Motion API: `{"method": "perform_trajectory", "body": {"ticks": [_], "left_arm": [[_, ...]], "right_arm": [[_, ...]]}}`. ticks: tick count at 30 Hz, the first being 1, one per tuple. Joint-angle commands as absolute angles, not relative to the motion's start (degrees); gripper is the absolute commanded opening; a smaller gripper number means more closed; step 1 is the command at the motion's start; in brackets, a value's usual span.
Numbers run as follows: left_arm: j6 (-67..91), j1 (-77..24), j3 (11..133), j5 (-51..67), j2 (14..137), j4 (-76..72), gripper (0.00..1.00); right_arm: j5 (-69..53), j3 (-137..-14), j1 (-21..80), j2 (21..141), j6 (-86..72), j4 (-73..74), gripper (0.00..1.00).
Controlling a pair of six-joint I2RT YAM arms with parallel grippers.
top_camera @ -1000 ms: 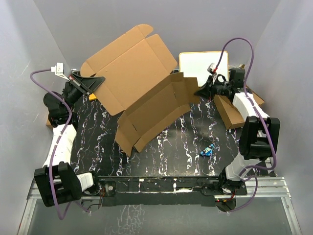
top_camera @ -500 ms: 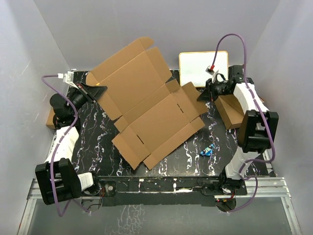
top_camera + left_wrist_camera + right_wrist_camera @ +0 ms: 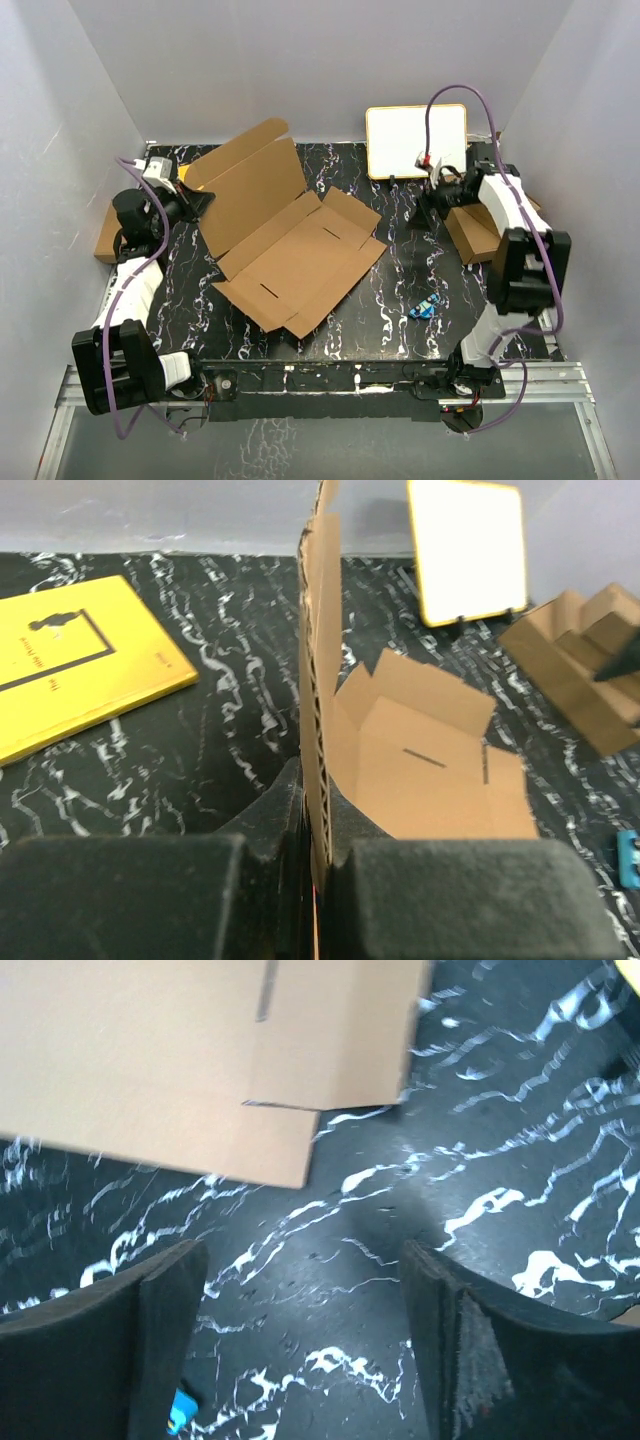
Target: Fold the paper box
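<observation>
The paper box (image 3: 290, 260) lies unfolded on the black marbled table, left of centre, with its base panels flat. Its big lid panel (image 3: 245, 180) stands tilted up at the far left. My left gripper (image 3: 195, 200) is shut on that panel's edge; in the left wrist view the corrugated edge (image 3: 318, 730) runs straight up from between the black pads (image 3: 420, 890). My right gripper (image 3: 425, 212) hovers to the right of the box, apart from it. It is open and empty, above bare table in the right wrist view (image 3: 305, 1290), with the paper box (image 3: 200, 1060) ahead.
A white board (image 3: 415, 140) leans at the back right. A small brown box (image 3: 475, 235) sits by the right arm, another (image 3: 108, 230) at the left edge. A small blue object (image 3: 425, 306) lies front right. A yellow card (image 3: 80, 660) lies left of the raised panel.
My right gripper has let go of the box's right flap and opened. The box has dropped flat and shifted left. My left gripper has come down with the lid panel.
</observation>
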State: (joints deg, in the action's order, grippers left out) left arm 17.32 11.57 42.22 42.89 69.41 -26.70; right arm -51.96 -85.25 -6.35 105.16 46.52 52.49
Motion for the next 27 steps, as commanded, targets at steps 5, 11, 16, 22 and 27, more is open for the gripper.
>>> {"method": "perform_trajectory", "body": {"ticks": [5, 11, 16, 22, 27], "left_arm": [[6.1, 10.9, 40.0, 37.9, 68.1, -19.7, 0.00], [5.2, 10.6, 38.3, 38.6, 68.7, -17.9, 0.00], [4.7, 10.2, 37.4, 39.3, 68.0, -18.2, 0.00], [5.7, 10.1, 37.2, 40.9, 68.4, -19.2, 0.00], [6.1, 10.1, 37.2, 41.2, 68.6, -19.3, 0.00]], "right_arm": [[-68.1, -56.9, -1.9, 80.7, 96.2, 50.7, 1.00], [-57.1, -48.2, 17.4, 81.1, 89.9, 34.5, 1.00], [-49.0, -45.1, 26.1, 84.7, 87.4, 22.1, 0.98], [-42.4, -41.5, 31.6, 86.8, 88.1, 14.2, 0.94], [-41.5, -41.0, 33.1, 87.2, 88.5, 13.2, 0.87]]}}
